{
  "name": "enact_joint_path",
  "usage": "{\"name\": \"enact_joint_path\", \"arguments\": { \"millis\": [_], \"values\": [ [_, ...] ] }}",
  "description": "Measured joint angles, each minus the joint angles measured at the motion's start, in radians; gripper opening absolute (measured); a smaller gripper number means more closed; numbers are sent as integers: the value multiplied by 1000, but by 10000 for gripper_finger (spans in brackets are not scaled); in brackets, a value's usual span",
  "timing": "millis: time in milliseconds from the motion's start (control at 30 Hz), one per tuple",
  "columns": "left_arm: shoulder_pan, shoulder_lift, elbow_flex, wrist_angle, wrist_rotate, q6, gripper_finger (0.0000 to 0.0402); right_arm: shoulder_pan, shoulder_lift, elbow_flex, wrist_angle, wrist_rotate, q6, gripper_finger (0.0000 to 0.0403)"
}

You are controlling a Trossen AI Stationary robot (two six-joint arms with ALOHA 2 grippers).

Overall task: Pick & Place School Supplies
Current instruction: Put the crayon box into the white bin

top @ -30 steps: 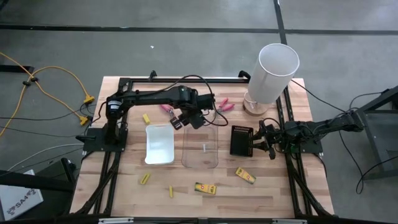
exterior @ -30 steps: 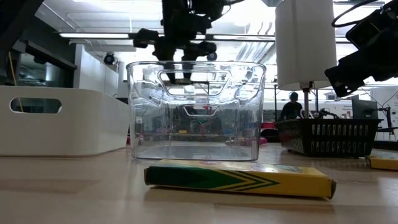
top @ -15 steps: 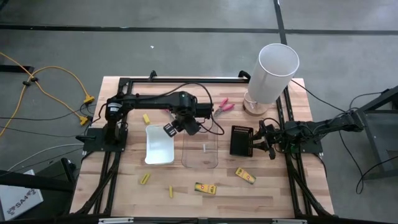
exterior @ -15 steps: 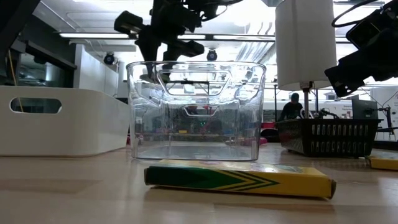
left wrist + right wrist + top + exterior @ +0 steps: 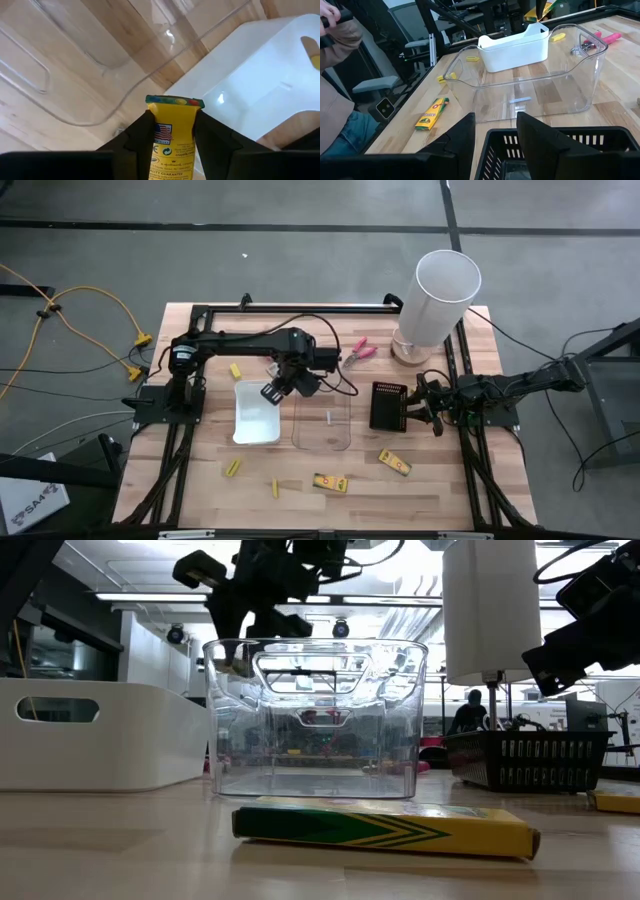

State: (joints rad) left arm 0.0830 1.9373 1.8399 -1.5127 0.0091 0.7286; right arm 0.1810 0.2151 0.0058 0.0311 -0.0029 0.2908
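Note:
My left gripper (image 5: 272, 391) is shut on a small yellow box (image 5: 172, 132) above the gap between the white tray (image 5: 255, 412) and the clear tray (image 5: 323, 420). My right gripper (image 5: 495, 131) is open over the right edge of the black basket (image 5: 386, 405) and touches nothing. One pair of pink pliers (image 5: 361, 350) lies on the table beyond the clear tray. A flat yellow-and-dark box (image 5: 385, 825) and another yellow box (image 5: 394, 462) lie near the table's near edge. Yellow sticks (image 5: 233, 468) (image 5: 275, 487) lie to their left. My left gripper pinches the yellow box between its two fingers (image 5: 142, 137), one on each long side. The box's end (image 5: 175, 102) sticks out past the fingertips. The fingers slant down from above, and the box is lifted clear over the trays.
A tall white cylinder (image 5: 438, 302) stands at the far right corner. One more yellow stick (image 5: 235, 370) lies beyond the white tray. A person (image 5: 337, 75) sits past the table's edge in the right wrist view. Bare wood shows along the near edge.
My left gripper, shut on the yellow box, has moved from over the clear tray's far end toward the table's left and slightly near, reaching the white tray's right rim. The right arm has kept still.

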Motion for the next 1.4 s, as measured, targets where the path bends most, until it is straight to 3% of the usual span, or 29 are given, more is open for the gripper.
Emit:
{"name": "enact_joint_path", "arguments": {
  "millis": [700, 933, 1400],
  "values": [
    [0, -21, -100, -29, 44, -139, 141, 0, 0, 0, 0, 0, 0, 137],
    [-1, -149, -267, 62, 56, -221, 141, 0, 0, 0, 0, 0, 0, 136],
    [-51, -397, -694, 436, 80, -384, 141, 0, 0, 0, 0, 0, 0, 136]
  ]
}}
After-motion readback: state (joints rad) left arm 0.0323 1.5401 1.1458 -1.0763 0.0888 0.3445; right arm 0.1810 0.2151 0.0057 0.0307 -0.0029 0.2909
